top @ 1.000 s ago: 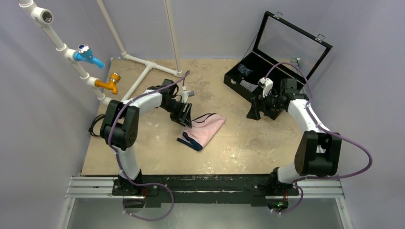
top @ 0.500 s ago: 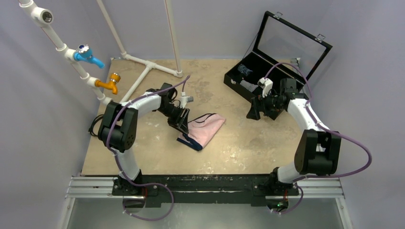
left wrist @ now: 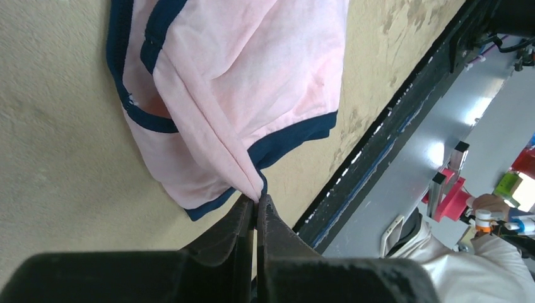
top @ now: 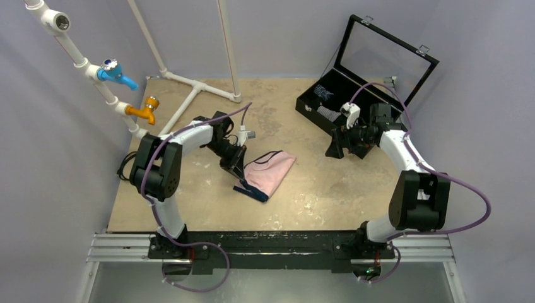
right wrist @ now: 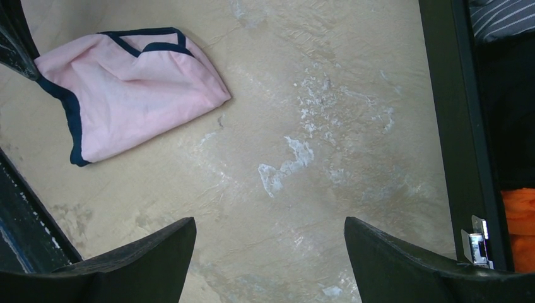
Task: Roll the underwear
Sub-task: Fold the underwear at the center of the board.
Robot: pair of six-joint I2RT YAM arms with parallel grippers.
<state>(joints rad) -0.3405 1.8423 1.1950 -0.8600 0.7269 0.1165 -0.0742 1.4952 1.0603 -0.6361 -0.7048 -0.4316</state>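
We note the left gripper [left wrist: 257, 203] clamped shut on the underwear [left wrist: 252, 82] at nine o'clock; roll tightly towards three o'clock. The right gripper [right wrist: 268, 230] gapes empty.

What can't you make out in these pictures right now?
Top view: where the left jaws pinch the underwear, too small and dark to see.
Left wrist view: the underwear's far end, cut off by the top edge.
Right wrist view: the orange cloth and striped cloth in the case, cut off by the frame edge.
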